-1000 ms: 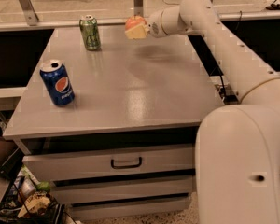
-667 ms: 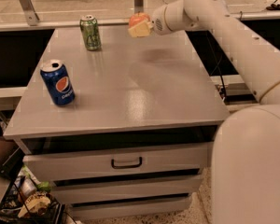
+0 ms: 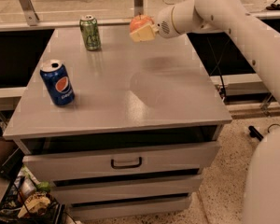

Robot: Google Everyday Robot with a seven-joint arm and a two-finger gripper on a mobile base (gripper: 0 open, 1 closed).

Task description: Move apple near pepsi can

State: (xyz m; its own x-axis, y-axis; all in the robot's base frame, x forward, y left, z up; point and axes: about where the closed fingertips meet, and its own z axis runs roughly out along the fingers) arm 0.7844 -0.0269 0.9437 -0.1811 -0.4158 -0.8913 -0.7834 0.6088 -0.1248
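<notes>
Camera view shows the white arm (image 3: 233, 17) reaching from the right towards the left, almost level, over the far part of the counter (image 3: 154, 92). Its pincer (image 3: 142, 31) holds the apple (image 3: 140, 20) lifted above the surface. The pepsi can (image 3: 58, 83) stands upright near the front left, well apart from the apple. A green can (image 3: 90, 32) stands at the far left.

One cam, high, angled down over table (image 3: 172, 94), mid-range, end effector (image 3: 141, 31) gripping apple (image 3: 139, 20) upper-centre
</notes>
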